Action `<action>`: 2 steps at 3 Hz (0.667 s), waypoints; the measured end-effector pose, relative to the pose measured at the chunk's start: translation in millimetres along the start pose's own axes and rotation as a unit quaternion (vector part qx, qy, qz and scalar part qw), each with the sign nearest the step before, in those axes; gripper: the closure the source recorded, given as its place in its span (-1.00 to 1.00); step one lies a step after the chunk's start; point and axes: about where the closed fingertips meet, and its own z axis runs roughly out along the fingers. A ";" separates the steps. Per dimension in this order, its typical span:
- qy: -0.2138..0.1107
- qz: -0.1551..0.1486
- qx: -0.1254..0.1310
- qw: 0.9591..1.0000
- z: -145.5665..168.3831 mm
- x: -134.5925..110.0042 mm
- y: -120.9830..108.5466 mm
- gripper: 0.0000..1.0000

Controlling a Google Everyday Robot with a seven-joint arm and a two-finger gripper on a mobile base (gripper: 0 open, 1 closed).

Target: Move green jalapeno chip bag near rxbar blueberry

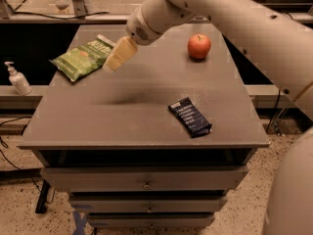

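The green jalapeno chip bag (pixel 84 58) lies flat at the far left of the grey table top (pixel 122 116). The rxbar blueberry (pixel 190 117), a dark navy bar with white text, lies near the front right. My gripper (pixel 117 57) hangs above the table just right of the chip bag, pale yellow fingers pointing down-left, apart from the bag and holding nothing that shows. The white arm reaches in from the upper right.
A red apple (pixel 199 46) sits at the back right of the table. A white pump bottle (pixel 16 79) stands on a lower ledge to the left. Drawers (pixel 144 180) are below the table top.
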 end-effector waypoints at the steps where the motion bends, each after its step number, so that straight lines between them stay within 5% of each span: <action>1: -0.032 -0.003 -0.032 0.999 43.9 -12.6 -4.9 -1.00; 2: -0.081 -0.001 -0.041 0.996 80.3 -28.1 -20.5 -1.00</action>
